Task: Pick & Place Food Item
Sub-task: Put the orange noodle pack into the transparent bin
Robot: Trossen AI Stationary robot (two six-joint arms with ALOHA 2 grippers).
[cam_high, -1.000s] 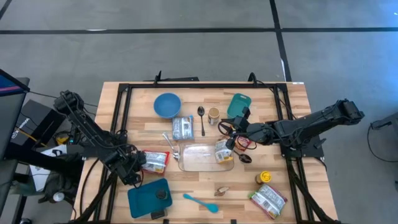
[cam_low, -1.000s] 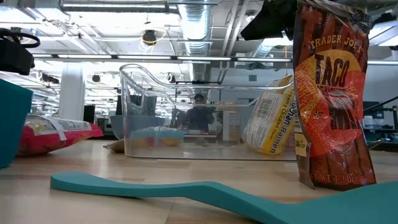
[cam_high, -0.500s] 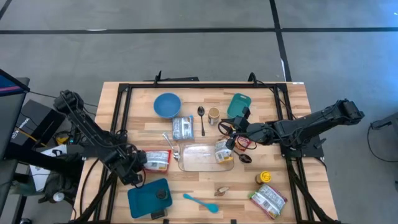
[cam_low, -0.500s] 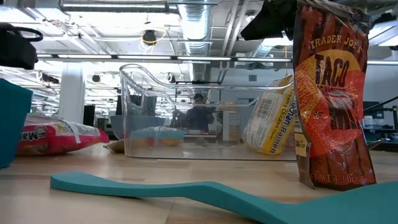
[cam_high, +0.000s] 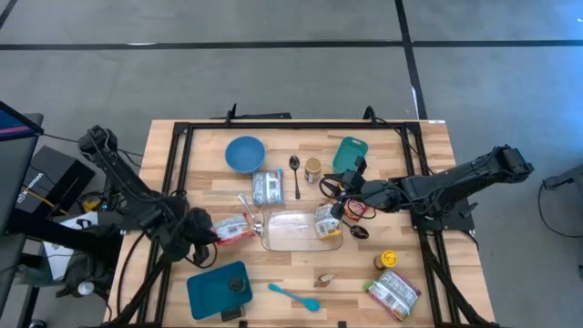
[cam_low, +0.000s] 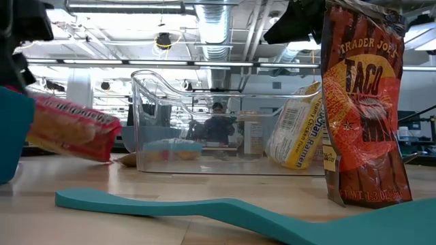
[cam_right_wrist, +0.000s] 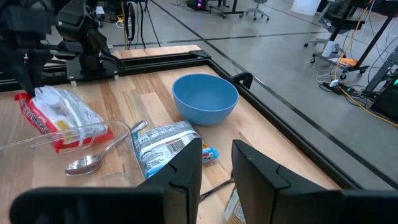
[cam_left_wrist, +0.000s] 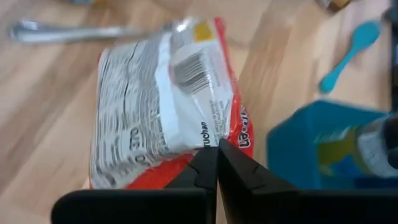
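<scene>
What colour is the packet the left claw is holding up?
Red with a white, printed back; the ramen packet shows best in the left wrist view.

A robotics lab or open-plan workshop: the wooden table stands on grey concrete floor, exposed ducts and strip lights run overhead, and office chairs and cables fill the far room, where a person, probably seated, faces the table.
</scene>
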